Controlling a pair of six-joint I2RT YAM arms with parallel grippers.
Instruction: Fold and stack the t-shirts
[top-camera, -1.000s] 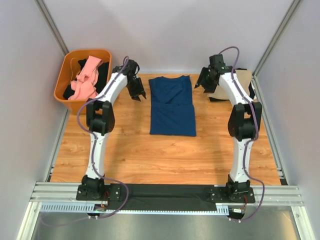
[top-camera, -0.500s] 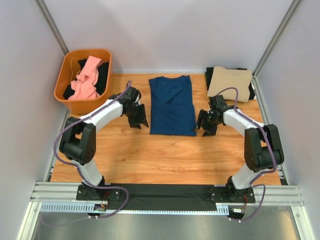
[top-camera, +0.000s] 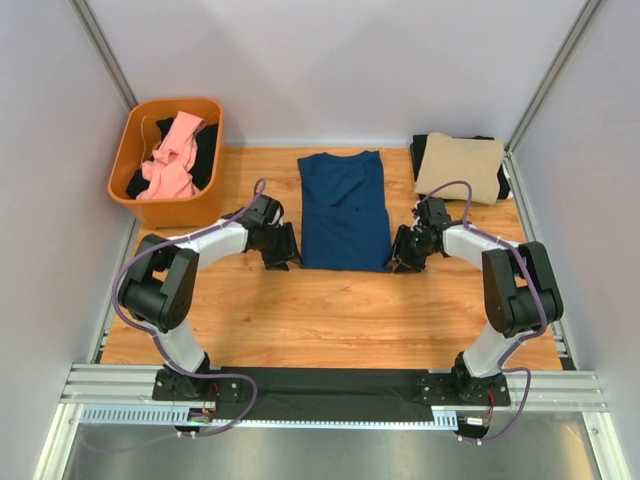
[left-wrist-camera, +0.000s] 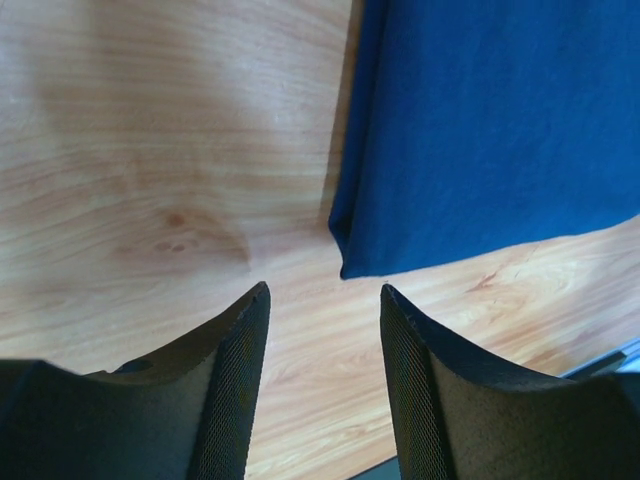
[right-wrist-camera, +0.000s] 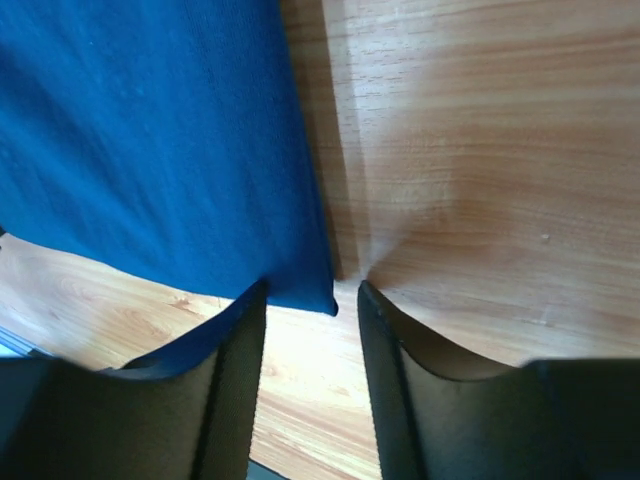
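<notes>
- Navy t-shirt (top-camera: 344, 210): lies flat at mid-worktop (top-camera: 300, 310), already narrowed to a long strip, collar far and hem near.
- Left tool (top-camera: 279, 252): jaws spread and empty. In the left wrist view the near-left hem corner sits just ahead of the tips, apart from them.
- Right tool (top-camera: 405, 255): jaws spread. In the right wrist view the near-right hem corner lies in the gap at the tips, not yet pinched.
- Step in hand (judged): gripping both hem corners for the crosswise fold towards the collar.
- To do it well:
  - Ease the left tool forward until the corner is well inside the jaws.
  - Close each tool on every layer of cloth, not just the top one.
  - Lift both corners level and carry them at one pace, so the strip neither skews nor drags.
  - Lay hem on collar, edges matched.
- Count:
  - one navy t-shirt;
  - one tan t-shirt (top-camera: 460, 165), folded at far right on black cloth (top-camera: 418, 158);
  - one pink t-shirt (top-camera: 170, 160) in the one orange basket (top-camera: 128, 150), with more black cloth there;
  - the number of black garments cannot be told;
  - two tools.
</notes>
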